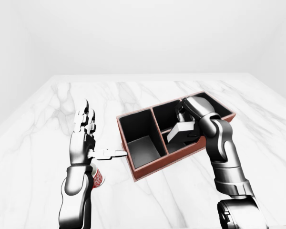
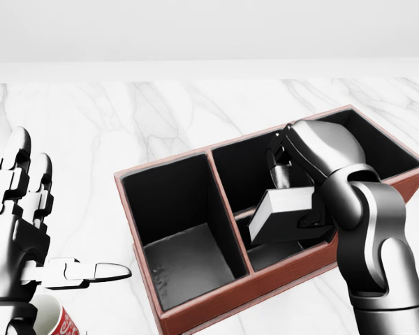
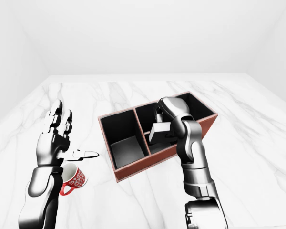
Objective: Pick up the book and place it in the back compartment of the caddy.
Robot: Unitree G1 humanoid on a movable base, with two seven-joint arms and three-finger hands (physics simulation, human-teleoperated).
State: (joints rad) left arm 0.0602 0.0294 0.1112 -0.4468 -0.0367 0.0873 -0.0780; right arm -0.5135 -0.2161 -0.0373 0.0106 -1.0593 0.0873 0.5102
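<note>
Bare simulated room, no real kitchen or lab: blank pale walls (image 3: 143, 33) with no doors, windows or furniture. One wide white marble worktop (image 1: 148, 90), grey-veined, filling the lower views. Only small household pieces on it: red-brown caddy (image 2: 216, 296) with black compartments, red patterned mug (image 3: 74, 179).
</note>
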